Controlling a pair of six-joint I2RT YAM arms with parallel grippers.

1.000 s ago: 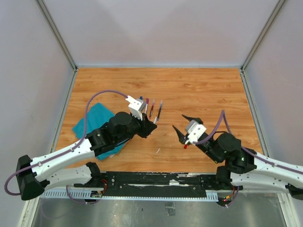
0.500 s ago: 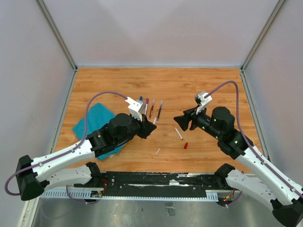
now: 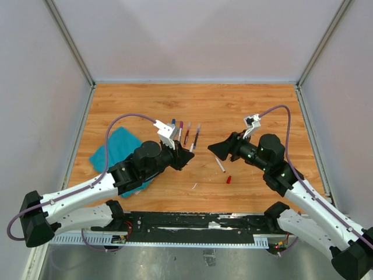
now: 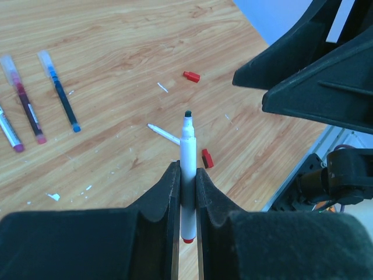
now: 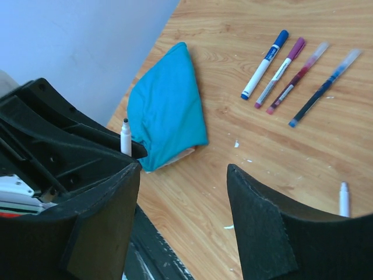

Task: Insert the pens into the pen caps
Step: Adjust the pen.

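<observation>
While the left gripper [image 4: 186, 175] clenches a white-barrelled, dark-tipped marker pen [image 4: 187, 153] pointing out past its fingertips, the right gripper [image 5: 183, 169] hangs released and empty opposite. Capping appears under way; next it likely must take the pen over from the left gripper.

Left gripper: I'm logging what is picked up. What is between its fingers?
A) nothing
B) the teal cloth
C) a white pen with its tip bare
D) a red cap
C: in the left wrist view the left gripper is shut on a white pen whose dark tip sticks out uncapped beyond the fingers.
</observation>
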